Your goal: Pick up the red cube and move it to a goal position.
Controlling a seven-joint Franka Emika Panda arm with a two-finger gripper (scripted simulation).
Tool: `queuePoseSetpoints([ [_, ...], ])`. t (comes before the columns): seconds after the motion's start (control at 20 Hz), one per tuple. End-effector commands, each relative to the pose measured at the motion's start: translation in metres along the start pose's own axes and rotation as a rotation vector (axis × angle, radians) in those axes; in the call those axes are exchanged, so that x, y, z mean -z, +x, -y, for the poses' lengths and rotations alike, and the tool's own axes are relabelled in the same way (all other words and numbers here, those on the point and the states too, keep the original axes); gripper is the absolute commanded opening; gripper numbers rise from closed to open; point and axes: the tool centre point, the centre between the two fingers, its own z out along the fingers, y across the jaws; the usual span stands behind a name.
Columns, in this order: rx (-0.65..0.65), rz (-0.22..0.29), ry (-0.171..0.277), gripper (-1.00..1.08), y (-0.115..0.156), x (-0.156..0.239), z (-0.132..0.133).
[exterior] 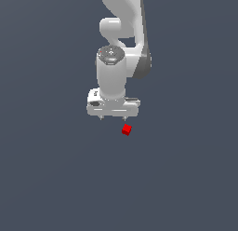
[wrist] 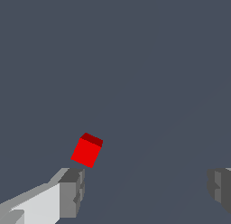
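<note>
In the exterior view we see the white arm (exterior: 118,48) reaching down from twelve o'clock, its wrist pointing at the flat grey surface (exterior: 46,179). At its lower end sits the claw (exterior: 113,118), with two short fingertips showing under the wide white body. The cube (exterior: 126,130) lies just beyond the fingertip on the exterior view's right, at about five o'clock from the claw's middle. It is turned a little, so we see it corner-on. It is near that fingertip, though we cannot tell whether the two touch.

In the wrist view we find the claw (wrist: 146,191) spread wide, one finger (wrist: 72,191) at one edge and the other at the far edge, with bare surface (wrist: 135,60) between them. The cube (wrist: 86,151) sits just ahead of the first finger's tip, outside the gap, not gripped.
</note>
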Motion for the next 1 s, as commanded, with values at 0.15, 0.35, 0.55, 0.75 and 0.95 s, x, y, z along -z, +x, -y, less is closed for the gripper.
queuePoseSetpoints([
  [0.15, -0.005, 0.000, 0.000, 1.00, -0.001, -0.002, 0.001],
  [0.35, -0.029, 0.000, 0.001, 1.00, -0.003, -0.010, 0.004],
  [0.55, -0.071, 0.000, 0.003, 1.00, -0.008, -0.025, 0.010],
  [0.75, -0.132, -0.001, 0.006, 1.00, -0.014, -0.046, 0.019],
  [0.95, -0.212, -0.001, 0.010, 1.00, -0.021, -0.074, 0.032],
])
